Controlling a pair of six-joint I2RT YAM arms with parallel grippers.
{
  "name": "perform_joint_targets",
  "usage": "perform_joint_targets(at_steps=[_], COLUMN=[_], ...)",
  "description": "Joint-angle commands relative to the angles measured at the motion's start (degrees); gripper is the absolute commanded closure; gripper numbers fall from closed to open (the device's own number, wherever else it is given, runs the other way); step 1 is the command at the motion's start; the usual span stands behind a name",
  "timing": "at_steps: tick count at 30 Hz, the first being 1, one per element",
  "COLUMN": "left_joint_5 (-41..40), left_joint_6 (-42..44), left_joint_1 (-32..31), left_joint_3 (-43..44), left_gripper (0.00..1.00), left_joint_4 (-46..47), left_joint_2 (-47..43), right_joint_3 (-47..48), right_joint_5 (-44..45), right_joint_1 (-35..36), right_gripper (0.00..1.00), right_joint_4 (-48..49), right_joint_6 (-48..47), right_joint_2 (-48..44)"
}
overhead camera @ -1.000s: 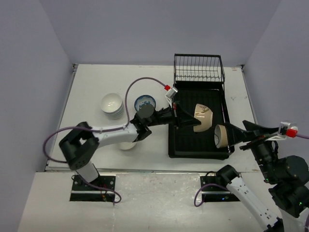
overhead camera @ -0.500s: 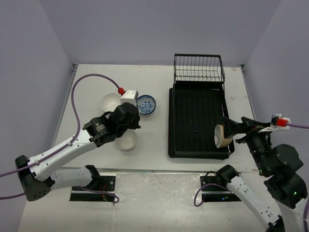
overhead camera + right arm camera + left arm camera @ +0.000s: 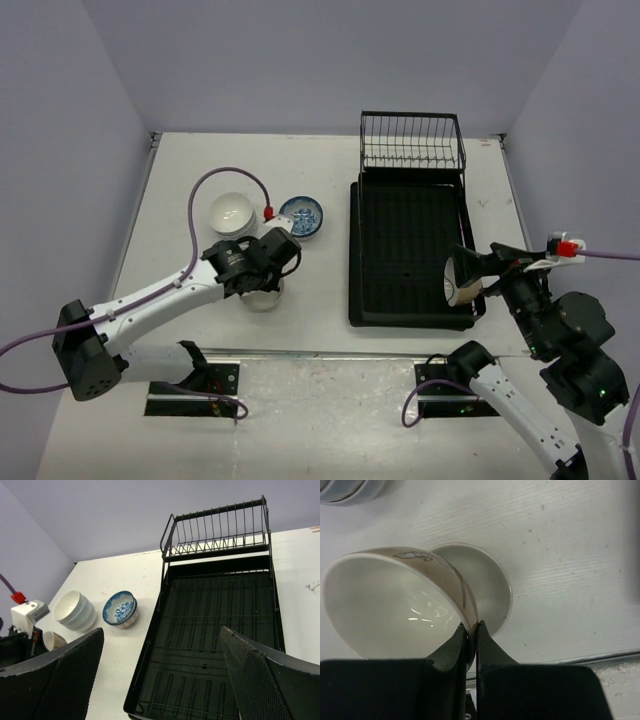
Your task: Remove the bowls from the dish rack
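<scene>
Tan bowl (image 3: 395,605), a thin dark line drawing on its outside, is pinched by the rim in my left gripper (image 3: 471,627), whose jaws are almost together. It tilts over a pale bowl (image 3: 492,582) on the white counter (image 3: 180,180); I cannot tell whether they touch. Nearby are a stack of white bowls (image 3: 231,213) and a blue-and-white bowl (image 3: 301,215). My right gripper (image 3: 161,632) is spread wide and holds nothing above the black dish rack (image 3: 405,230). A beige bowl (image 3: 455,283) lies on its side at the rack's near right corner.

Glossy glazed bowl (image 3: 395,605), matt black dish rack (image 3: 215,625), smooth white table (image 3: 570,555).
</scene>
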Motion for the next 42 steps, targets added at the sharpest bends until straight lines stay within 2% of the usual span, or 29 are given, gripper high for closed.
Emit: perform_joint_targets(at_steps=[1,5,18,20,21,24,27,28,31,33,34,35,36,37,38,39,41,42], left_joint_5=[0.2,0.8,1.2,1.3,1.2,0.1,-3.4,-5.8,-8.5,-8.8,-6.0,-3.0,0.7,11.0,16.3,20.2,27.5,28.6], left_joint_6=[2.1,3.0,4.1,4.0,3.9,3.0,1.2,0.7,-0.2,-0.2,0.0,0.4,0.1,-0.6,-3.9,-7.0,-16.3,-18.3], left_joint_1=[-2.1,-2.8,-2.9,-2.9,-2.9,-3.6,-4.9,-5.2,-5.3,-5.3,-5.3,-5.3,-5.3,-5.3,-5.3,-5.3,-5.3,-5.6], left_joint_3=[0.7,1.1,0.9,1.1,1.5,3.1,6.8,8.2,13.0,14.9,14.8,13.6,8.0,3.2,-6.0,-9.7,-13.7,-13.3], left_gripper=[1.00,1.00,1.00,0.83,0.65,0.50,0.09,0.00,0.00,0.00,0.00,0.00,0.00,0.00,0.00,0.00,0.00,0.00], left_joint_4=[1.1,1.6,3.4,3.0,2.8,1.4,-2.1,-3.1,-3.7,1.0,4.0,14.2,21.9,30.6,50.1,60.6,78.0,81.0], left_joint_2=[3.4,7.6,11.9,11.9,11.7,10.4,8.3,7.2,5.1,2.4,-0.3,-2.3,-4.3,-8.5,-9.8,-10.2,-4.8,-1.8], right_joint_3=[0.0,-0.1,-0.3,-0.4,-0.4,-0.7,-0.7,-0.7,-0.7,-0.6,-0.4,-0.4,-0.5,-0.6,-0.8,-0.8,-0.3,0.4], right_joint_5=[-1.4,-2.5,-4.4,-4.4,-4.5,-4.6,-4.8,-4.9,-4.7,-4.5,-4.1,-3.9,-3.5,-2.9,-1.7,-1.4,-0.8,0.9], right_joint_1=[0.0,-0.1,0.0,-0.1,0.0,-0.1,0.0,0.0,-0.1,0.0,0.0,-0.1,0.0,-0.1,-0.1,-0.1,0.0,0.0], right_gripper=[0.01,0.01,0.01,0.01,0.01,0.01,0.01,0.01,0.01,0.01,0.01,0.01,0.01,0.01,0.01,0.01,0.01,0.01], right_joint_4=[1.1,0.9,1.2,1.1,1.1,1.2,1.2,1.2,1.3,1.4,1.5,1.6,1.8,2.5,3.0,3.4,3.4,2.4], right_joint_6=[-1.6,-2.2,-2.6,-2.6,-2.6,-2.6,-2.6,-2.6,-2.6,-2.3,-1.9,-1.6,-1.2,-0.8,0.1,0.6,1.9,2.5], right_joint_2=[0.9,1.2,1.3,1.3,1.3,1.3,1.4,1.4,1.3,1.2,0.9,0.6,0.3,-0.3,-1.6,-2.4,-3.9,-4.5])
